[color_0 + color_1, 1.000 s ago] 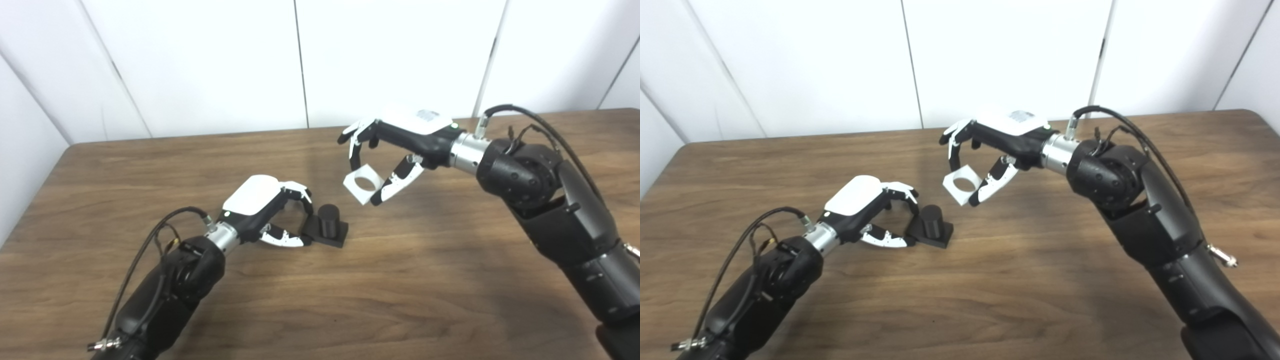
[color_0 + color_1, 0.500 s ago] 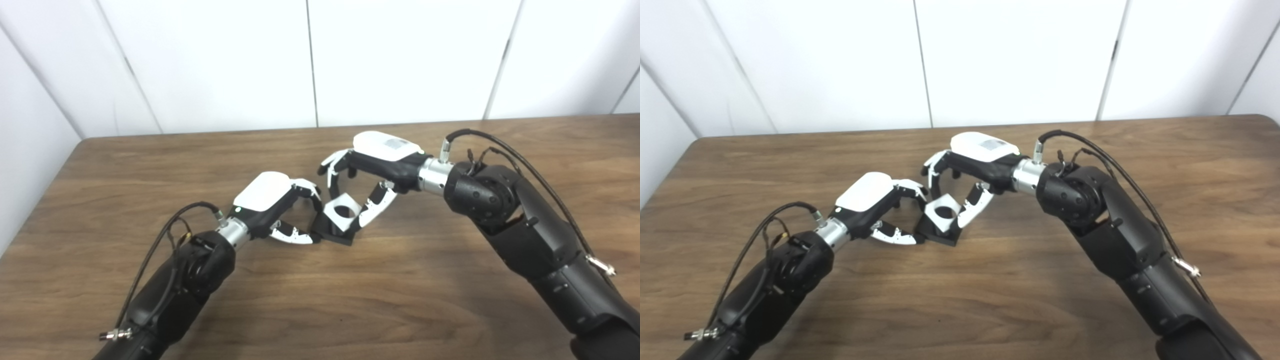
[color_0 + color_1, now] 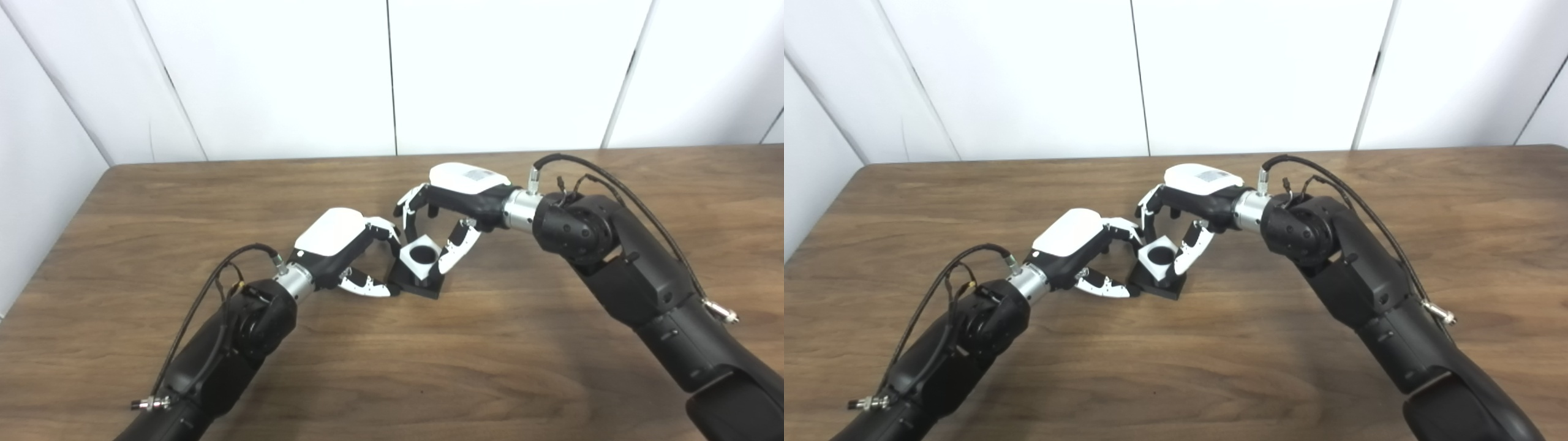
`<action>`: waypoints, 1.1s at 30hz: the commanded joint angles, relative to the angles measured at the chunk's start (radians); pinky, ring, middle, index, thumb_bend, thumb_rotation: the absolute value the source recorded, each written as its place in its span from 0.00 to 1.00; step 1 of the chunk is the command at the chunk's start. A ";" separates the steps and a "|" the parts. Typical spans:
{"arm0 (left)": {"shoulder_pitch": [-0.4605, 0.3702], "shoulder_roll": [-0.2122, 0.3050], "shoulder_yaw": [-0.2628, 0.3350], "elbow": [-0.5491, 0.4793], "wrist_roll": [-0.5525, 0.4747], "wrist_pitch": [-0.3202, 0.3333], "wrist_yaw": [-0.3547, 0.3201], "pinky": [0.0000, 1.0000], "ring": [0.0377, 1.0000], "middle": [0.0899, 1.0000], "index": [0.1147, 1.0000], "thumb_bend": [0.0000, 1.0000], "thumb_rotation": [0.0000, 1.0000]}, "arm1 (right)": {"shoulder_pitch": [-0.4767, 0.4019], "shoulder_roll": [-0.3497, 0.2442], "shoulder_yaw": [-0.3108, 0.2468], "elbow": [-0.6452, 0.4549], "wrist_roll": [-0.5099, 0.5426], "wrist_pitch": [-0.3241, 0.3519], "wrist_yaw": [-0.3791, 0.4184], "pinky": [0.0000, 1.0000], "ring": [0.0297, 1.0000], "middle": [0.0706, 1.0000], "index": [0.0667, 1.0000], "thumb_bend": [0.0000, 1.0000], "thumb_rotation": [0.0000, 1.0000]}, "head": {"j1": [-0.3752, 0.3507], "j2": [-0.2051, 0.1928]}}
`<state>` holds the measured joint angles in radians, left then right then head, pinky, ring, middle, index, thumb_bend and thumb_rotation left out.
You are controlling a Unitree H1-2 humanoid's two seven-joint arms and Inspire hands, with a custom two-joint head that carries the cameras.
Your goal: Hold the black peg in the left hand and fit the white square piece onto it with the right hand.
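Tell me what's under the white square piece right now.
The black peg shows through the hole of the white square piece, with its black base below on the table. The peg's lower part is covered.

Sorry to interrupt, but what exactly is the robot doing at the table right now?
It is fitting two parts together. The left hand grips the black peg by its base on the wooden table. The right hand holds the white square piece over the peg, whose dark top shows through the hole. Whether the piece is fully seated cannot be told.
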<state>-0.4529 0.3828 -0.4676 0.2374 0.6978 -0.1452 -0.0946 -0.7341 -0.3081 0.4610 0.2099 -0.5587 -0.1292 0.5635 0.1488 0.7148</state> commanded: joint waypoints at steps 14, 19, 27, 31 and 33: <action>0.036 -0.014 -0.049 0.016 0.029 0.030 -0.080 0.60 0.73 0.77 0.50 0.80 0.21 | -0.054 0.004 -0.001 0.022 -0.013 -0.024 -0.015 0.66 0.78 0.79 0.46 0.52 0.16 | -0.001 0.006; 0.034 -0.012 -0.047 0.020 0.031 0.027 -0.074 0.59 0.73 0.77 0.50 0.81 0.22 | -0.049 -0.011 0.018 0.018 -0.033 0.019 0.030 0.71 0.82 0.84 0.74 0.90 0.40 | -0.003 0.006; 0.028 -0.012 -0.046 0.028 0.033 0.022 -0.068 0.57 0.72 0.77 0.51 0.80 0.22 | -0.040 -0.023 -0.004 -0.002 -0.029 0.058 0.049 0.73 0.86 0.90 0.95 1.00 0.49 | -0.006 0.006; 0.028 -0.010 -0.046 0.029 0.032 0.017 -0.067 0.58 0.71 0.77 0.50 0.80 0.23 | -0.037 -0.026 -0.013 -0.006 -0.022 0.055 0.043 0.73 0.85 0.89 0.94 1.00 0.49 | -0.006 0.007; 0.029 -0.011 -0.045 0.029 0.031 0.017 -0.067 0.58 0.72 0.77 0.50 0.80 0.23 | -0.035 -0.028 -0.020 -0.008 -0.015 0.055 0.042 0.73 0.85 0.89 0.93 1.00 0.48 | -0.006 0.009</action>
<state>-0.4487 0.3823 -0.4711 0.2243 0.7037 -0.1350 -0.0948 -0.7321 -0.3350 0.4646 0.2395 -0.5944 -0.0738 0.6281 0.1411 0.7225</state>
